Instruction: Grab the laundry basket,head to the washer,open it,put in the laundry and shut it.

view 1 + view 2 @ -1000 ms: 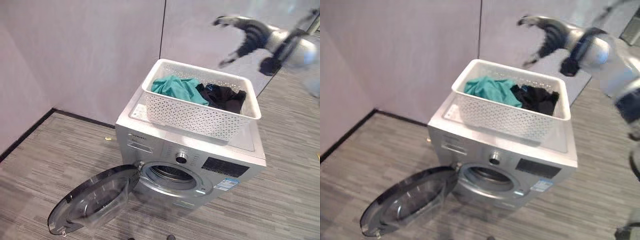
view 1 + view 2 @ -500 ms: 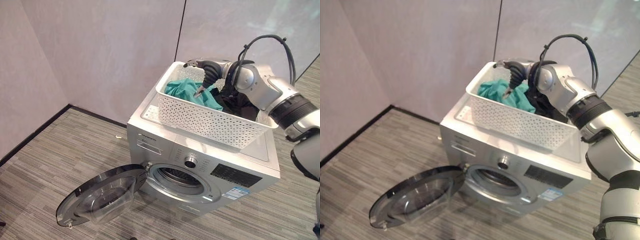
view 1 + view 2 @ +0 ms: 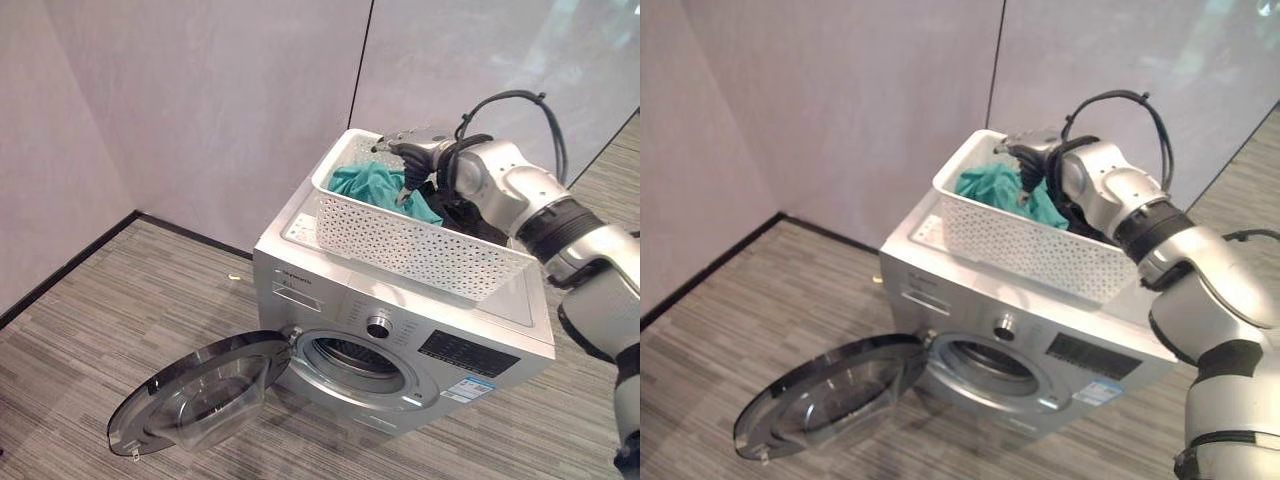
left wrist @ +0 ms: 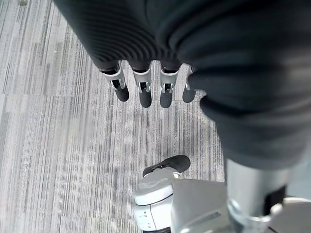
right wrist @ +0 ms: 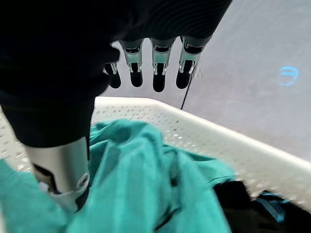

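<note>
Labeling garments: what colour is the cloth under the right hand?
Teal cloth, clearest in the right wrist view, below the right hand.

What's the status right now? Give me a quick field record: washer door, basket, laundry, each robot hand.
washer: door swung fully open, drum open to view
basket: white, resting on top of the washer
laundry: teal garment and black garment in the basket
right robot hand: open, over the teal garment, thumb touching it
left robot hand: open, idle above the floor
</note>
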Tool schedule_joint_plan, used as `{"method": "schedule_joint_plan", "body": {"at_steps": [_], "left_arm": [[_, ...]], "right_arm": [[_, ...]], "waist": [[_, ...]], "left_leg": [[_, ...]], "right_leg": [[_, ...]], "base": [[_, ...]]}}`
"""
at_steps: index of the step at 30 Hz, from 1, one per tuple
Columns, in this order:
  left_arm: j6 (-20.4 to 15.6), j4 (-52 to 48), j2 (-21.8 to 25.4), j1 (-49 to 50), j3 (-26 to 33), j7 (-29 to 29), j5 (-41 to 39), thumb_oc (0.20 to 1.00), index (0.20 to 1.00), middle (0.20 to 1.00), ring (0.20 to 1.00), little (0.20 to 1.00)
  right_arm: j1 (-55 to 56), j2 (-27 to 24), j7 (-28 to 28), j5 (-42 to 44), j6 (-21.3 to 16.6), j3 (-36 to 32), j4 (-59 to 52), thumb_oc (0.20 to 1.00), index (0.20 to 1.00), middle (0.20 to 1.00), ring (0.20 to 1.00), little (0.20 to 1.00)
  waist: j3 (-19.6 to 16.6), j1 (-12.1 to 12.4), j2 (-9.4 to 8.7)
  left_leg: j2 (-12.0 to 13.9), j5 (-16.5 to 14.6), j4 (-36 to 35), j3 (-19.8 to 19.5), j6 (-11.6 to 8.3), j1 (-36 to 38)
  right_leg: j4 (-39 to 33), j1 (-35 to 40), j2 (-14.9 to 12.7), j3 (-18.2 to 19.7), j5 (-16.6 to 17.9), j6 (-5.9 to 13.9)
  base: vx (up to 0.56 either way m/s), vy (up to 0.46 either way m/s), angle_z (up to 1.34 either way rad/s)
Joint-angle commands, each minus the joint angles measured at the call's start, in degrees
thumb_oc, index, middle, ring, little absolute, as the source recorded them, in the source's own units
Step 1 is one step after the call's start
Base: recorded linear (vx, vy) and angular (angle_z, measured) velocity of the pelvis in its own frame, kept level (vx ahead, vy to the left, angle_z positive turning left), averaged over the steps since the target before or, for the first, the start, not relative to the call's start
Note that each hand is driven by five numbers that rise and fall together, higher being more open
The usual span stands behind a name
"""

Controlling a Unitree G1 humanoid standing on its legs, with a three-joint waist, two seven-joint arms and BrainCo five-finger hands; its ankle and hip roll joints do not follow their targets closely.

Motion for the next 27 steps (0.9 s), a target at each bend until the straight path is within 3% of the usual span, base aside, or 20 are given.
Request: {"method": "schedule_joint_plan", "body": {"at_steps": [1,12,19,27], "left_arm": [[-0.5,2.6,-1.4,-4.0,-1.5,0.0,-0.8,1.000,1.000,1.000,1.000,1.000],[0.1,4.7,-0.2,-3.7,-0.3,-1.2,-0.2,1.000,1.000,1.000,1.000,1.000],[0.5,6.4,0.9,-3.9,2.2,-1.4,0.0,1.000,1.000,1.000,1.000,1.000],[-0.3,6.9,1.8,-6.5,4.4,-0.3,-3.5,1.000,1.000,1.000,1.000,1.000]], "right_arm": [[-5.8,-0.3,-0.8,-0.2,1.0,0.9,8.8,1.000,1.000,1.000,1.000,1.000],[-7.4,0.8,2.4,-4.3,1.1,5.5,17.1,1.000,1.000,1.000,1.000,1.000],[-5.9,1.1,3.6,-2.2,1.9,3.4,15.7,1.000,1.000,1.000,1.000,1.000],[-4.8,0.5,1.9,-1.5,1.3,2.9,12.5,1.000,1.000,1.000,1.000,1.000]], "waist": [[1.4,1.5,-1.44],[1.2,2.4,-2.07],[1.4,2.8,-2.62],[4.7,3.5,-4.63]], "left_leg": [[-0.8,-0.8,0.3,0.0,-0.11,1.1],[-1.1,-0.5,0.3,-0.7,-0.32,0.1],[-1.1,-0.2,0.3,-0.6,-0.58,-1.1],[-0.7,0.3,0.3,0.2,-0.74,-3.9]], "right_leg": [[0.4,3.0,-1.9,0.1,0.4,3.15],[0.1,2.8,-2.4,-0.9,0.6,3.41],[-0.1,1.9,-2.5,-1.3,0.7,3.43],[-0.1,-1.3,-2.4,-1.1,1.1,3.37]], "base": [[0.00,0.000,0.00],[0.01,0.000,0.01],[0.02,-0.005,0.08],[-0.02,-0.007,-0.01]]}}
